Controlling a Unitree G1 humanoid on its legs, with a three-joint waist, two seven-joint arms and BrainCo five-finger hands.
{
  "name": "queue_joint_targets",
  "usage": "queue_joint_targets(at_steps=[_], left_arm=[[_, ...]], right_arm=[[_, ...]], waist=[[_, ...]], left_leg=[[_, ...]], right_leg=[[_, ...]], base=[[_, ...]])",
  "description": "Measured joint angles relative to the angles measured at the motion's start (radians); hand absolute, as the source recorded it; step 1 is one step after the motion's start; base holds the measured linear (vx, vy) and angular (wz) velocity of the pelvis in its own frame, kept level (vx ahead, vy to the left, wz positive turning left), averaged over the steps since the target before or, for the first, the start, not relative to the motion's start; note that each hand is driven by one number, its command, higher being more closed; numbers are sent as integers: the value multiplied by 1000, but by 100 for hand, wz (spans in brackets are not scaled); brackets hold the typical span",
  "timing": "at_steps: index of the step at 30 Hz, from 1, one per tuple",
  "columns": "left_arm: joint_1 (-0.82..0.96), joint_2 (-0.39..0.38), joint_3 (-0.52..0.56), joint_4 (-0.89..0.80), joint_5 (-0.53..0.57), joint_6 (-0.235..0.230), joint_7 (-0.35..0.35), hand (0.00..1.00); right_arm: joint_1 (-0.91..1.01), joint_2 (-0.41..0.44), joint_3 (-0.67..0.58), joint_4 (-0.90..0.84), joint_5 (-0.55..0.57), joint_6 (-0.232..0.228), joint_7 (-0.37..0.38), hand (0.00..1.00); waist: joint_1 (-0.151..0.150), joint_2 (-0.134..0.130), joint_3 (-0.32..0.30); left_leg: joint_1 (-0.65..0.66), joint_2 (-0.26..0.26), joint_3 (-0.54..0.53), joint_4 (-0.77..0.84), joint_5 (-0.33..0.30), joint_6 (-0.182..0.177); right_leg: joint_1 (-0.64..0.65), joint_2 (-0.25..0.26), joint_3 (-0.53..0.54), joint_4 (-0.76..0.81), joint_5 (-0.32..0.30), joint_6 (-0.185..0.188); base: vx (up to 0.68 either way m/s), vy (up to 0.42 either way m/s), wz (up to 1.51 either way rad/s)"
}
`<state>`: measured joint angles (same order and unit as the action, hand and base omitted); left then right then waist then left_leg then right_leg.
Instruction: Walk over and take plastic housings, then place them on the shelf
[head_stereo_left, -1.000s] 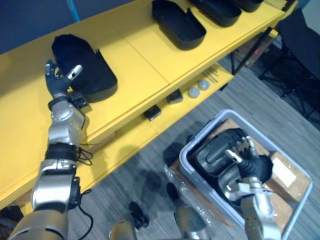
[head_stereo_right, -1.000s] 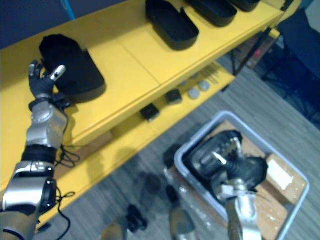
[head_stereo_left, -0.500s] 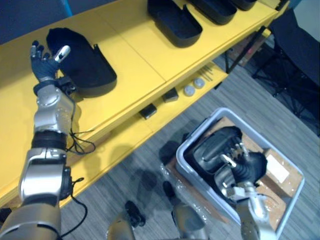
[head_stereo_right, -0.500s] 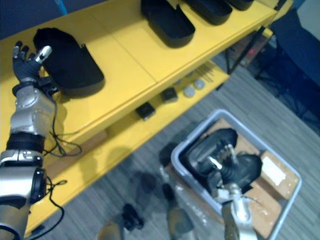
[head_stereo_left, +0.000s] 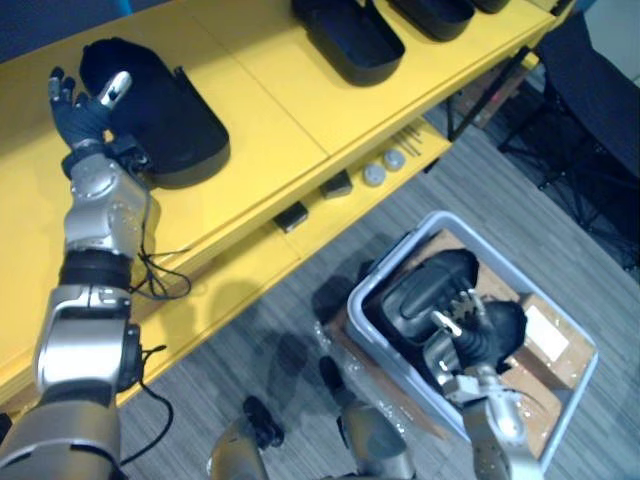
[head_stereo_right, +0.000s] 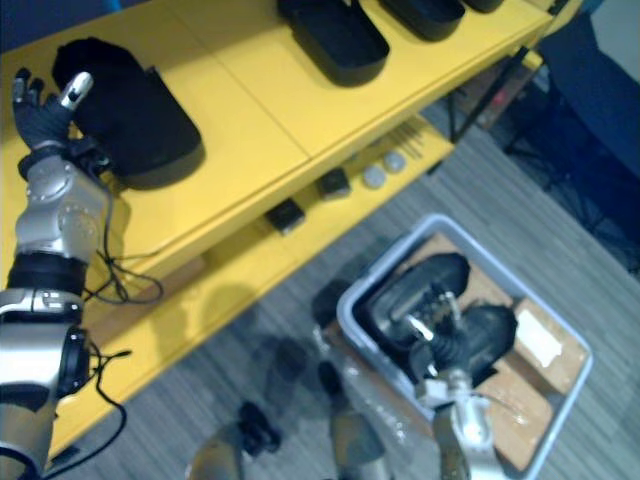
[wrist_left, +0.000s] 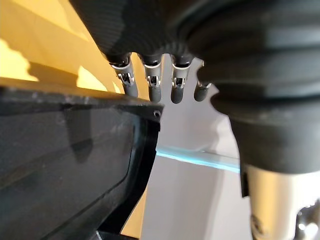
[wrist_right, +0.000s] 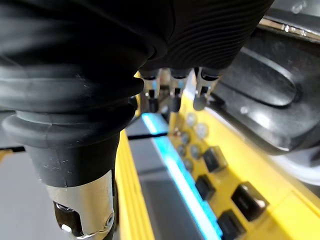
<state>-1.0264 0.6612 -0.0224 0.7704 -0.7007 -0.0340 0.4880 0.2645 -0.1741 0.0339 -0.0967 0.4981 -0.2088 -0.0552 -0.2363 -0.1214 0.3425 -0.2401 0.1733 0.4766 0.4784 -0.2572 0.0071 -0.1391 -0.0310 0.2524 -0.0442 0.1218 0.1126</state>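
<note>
Black plastic housings lie in three places: one (head_stereo_left: 160, 115) rests near the left end of the yellow shelf (head_stereo_left: 270, 110), just beside the left hand (head_stereo_left: 82, 110), whose fingers are straight, spread and empty; more stand farther right along the shelf; others (head_stereo_left: 425, 290) are stacked in the grey plastic bin (head_stereo_left: 513, 282) on the floor. The right hand (head_stereo_left: 478, 335) hangs over those with relaxed, uncurled fingers, gripping none. By my reading one placement is done and the next pick is in hand, which calls for the right hand to lower and curl round a housing's rim.

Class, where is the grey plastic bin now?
The grey plastic bin sits low at the eye views' lower right, in front of the yellow shelf, under the right hand.
</note>
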Motion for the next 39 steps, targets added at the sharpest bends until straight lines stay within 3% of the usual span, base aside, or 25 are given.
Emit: queue_joint_targets(at_steps=[4,14,19,22,26,31,36,39], left_arm=[[0,0,1,0,-2,-1,22,0],[0,-1,2,0,-7,-1,68,0],[2,0,23,-1,15,2,128,0],[31,4,66,-2,54,26,144,0],[162,3,128,-4,112,69,135,0],[313,1,188,-20,131,68,89,0],[547,-52,244,-160,175,-3,77,0],[645,-137,296,-300,213,-57,78,0]], right_arm=[[-4,13,2,-2,-1,-62,-45,0],[-3,15,2,-9,-2,-70,-56,0],[2,15,2,-9,-4,-77,-45,0],[9,14,0,-11,-4,-85,-19,0],[29,1,-2,-18,-42,-99,3,0],[21,-23,-4,-42,-83,-123,17,0],[-28,-69,-21,-101,-89,-203,17,0],[-42,-70,-48,-129,-90,-209,12,0]], waist=[[0,-11,6],[-2,-20,10],[-1,-19,10],[1,-10,4],[2,39,-53],[10,58,-108],[59,61,-182],[69,75,-194]], left_leg=[[-5,10,1,16,-5,0],[4,12,3,18,-5,0],[48,6,1,1,-5,0],[65,0,1,-17,-3,-5],[92,-11,-3,-40,4,-9],[141,-30,-39,-83,18,-18],[169,-59,-59,-140,44,-27],[171,-83,-89,-161,57,-16]], right_leg=[[-1,6,2,0,2,-2],[9,13,4,-2,8,-1],[47,10,6,-8,7,-3],[61,8,4,-7,1,-11],[84,5,-3,-11,-1,-11],[138,-4,-34,-25,-18,-19],[147,-20,-60,-12,-40,-22],[160,-32,-92,-10,-49,-17]], base=[[-13,-1,-3],[0,0,0],[0,0,0],[0,0,0],[77,-2,3],[48,-16,18],[20,-9,17],[15,22,28]])
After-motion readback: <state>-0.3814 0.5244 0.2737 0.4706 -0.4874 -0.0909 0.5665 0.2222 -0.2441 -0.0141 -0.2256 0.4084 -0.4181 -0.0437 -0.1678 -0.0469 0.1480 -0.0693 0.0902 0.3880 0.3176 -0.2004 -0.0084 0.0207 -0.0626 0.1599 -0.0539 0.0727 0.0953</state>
